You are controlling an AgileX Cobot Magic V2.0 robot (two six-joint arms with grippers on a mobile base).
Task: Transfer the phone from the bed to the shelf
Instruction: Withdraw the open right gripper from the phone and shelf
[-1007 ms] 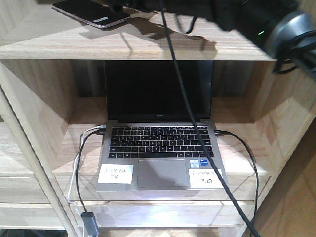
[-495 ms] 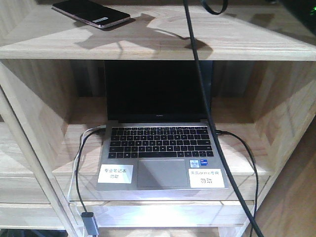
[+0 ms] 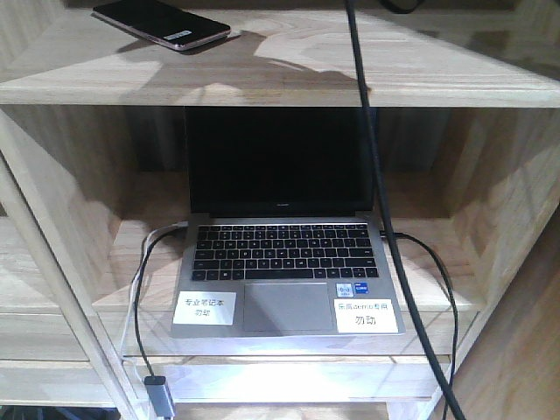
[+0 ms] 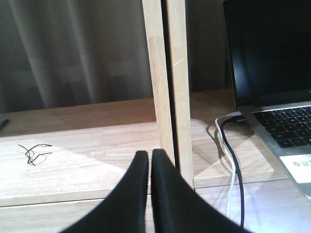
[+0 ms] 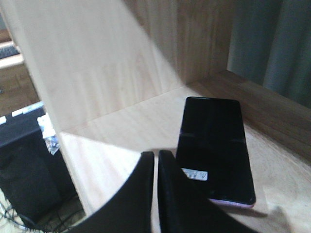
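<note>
— What do we have on the shelf (image 3: 367, 70) now?
— Our phone (image 3: 162, 22) lying flat at its left end, laptop (image 3: 284, 254) below. Our arm has left the front view; both end effectors, left (image 4: 149, 160) and right (image 5: 156, 162), are pinched together, empty.

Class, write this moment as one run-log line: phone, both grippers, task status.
phone: flat on shelf, free | right gripper: shut, empty, backed away from phone | left gripper: shut, empty | status: placed

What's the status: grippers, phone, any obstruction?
Left gripper shut, empty. Right gripper shut, empty, backed away from the phone. Phone flat on the shelf, above the laptop. Nothing in the way.
</note>
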